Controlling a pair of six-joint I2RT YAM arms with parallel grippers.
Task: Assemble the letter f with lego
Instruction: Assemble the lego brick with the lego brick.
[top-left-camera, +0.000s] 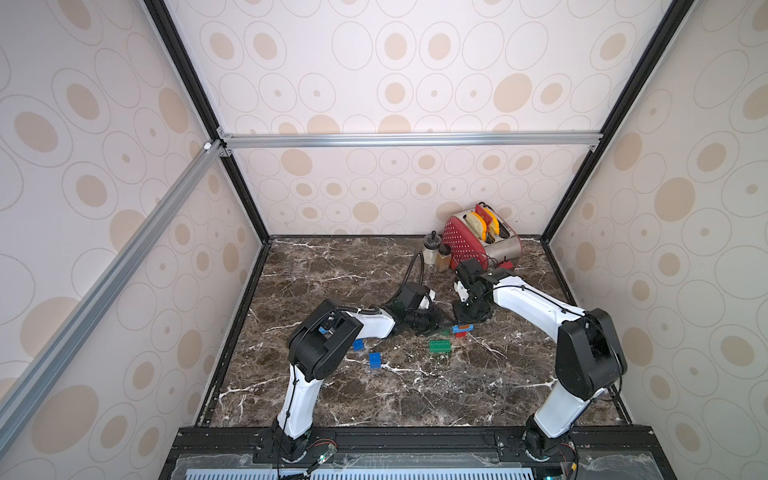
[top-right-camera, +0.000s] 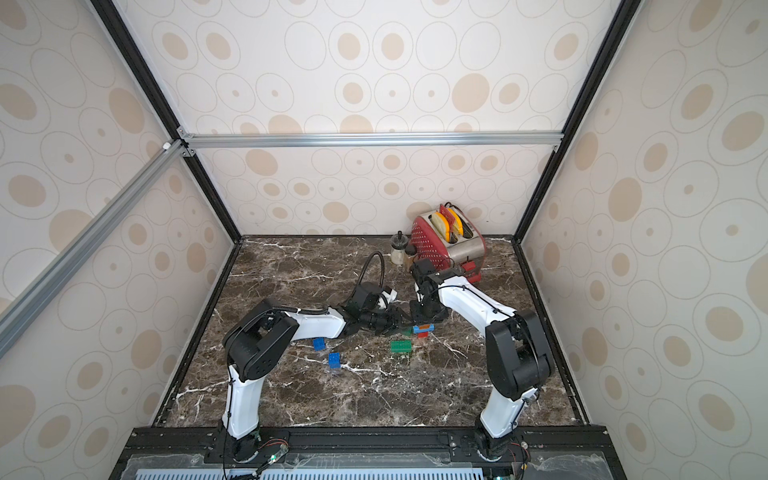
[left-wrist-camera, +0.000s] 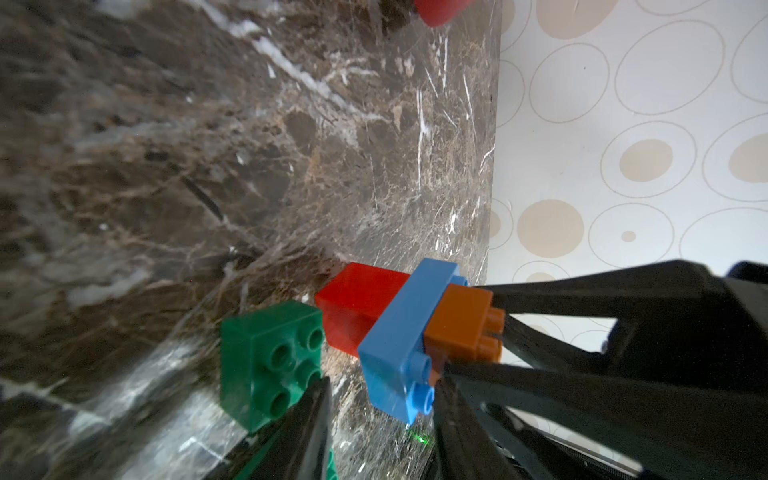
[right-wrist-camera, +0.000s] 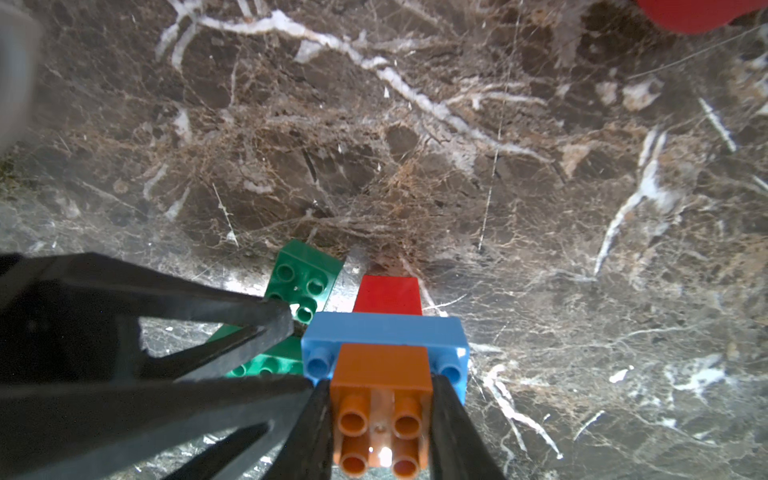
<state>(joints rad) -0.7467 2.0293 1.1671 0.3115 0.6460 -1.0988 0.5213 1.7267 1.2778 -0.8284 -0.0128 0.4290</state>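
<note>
Pinching the orange brick (right-wrist-camera: 380, 365) from both sides, the right gripper (right-wrist-camera: 381, 384) points straight down onto a three-tier stack. The stack stands upright on the marble table (top-left-camera: 332, 270), just toward 3 o'clock of the table's middle. It has a red brick (right-wrist-camera: 388, 295) at the base, a blue oblong brick (right-wrist-camera: 384, 328) across it, and the orange brick on top with studs facing up. The blue oblong brick's long axis runs 9 to 3 o'clock in both top views, overhanging the other two at each end. The left gripper (right-wrist-camera: 297, 351) points in low from 9 o'clock, fingers spread and clamping nothing. Its tips are by a small green square brick (left-wrist-camera: 266, 357) lying studs up at 9 o'clock of the stack. A dark green oblong brick (top-left-camera: 439, 346) lies flat at 7 o'clock, long axis also 9 to 3. A loose blue brick (top-left-camera: 358, 344) and a second loose blue brick (top-left-camera: 375, 360) sit farther off toward 8 o'clock.
</note>
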